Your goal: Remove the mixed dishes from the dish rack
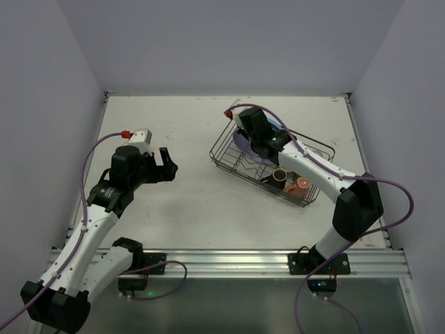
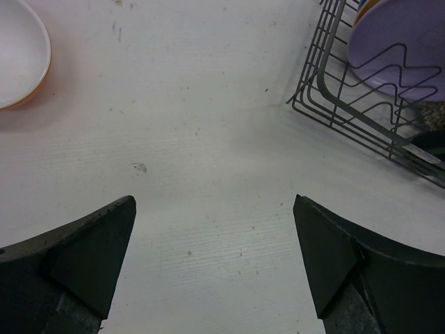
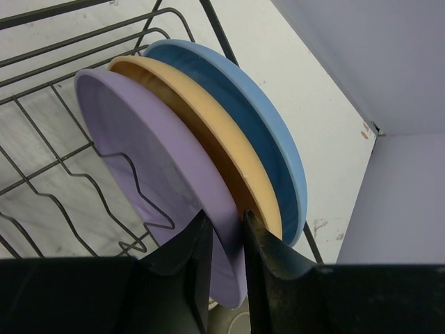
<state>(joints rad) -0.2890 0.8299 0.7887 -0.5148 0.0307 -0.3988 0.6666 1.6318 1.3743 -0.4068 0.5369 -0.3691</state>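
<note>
The black wire dish rack [image 1: 221,161] stands right of the table's middle. Three plates stand on edge in it: lilac [image 3: 139,153], tan [image 3: 208,139] and light blue [image 3: 257,132]. My right gripper [image 3: 224,217] reaches into the rack from above, one finger on each face of the lilac plate's rim, shut on it. A black mug [image 1: 279,175] and a pink mug [image 1: 302,184] sit at the rack's near right end. My left gripper [image 2: 214,202] hangs open over bare table left of the rack [image 2: 327,104]. An orange bowl [image 2: 17,56] with a white inside rests on the table.
The table is walled in at the back and on both sides. The right arm's purple cable [image 1: 306,149] runs over the rack. The bowl lies to the left of the left gripper's view, away from the rack.
</note>
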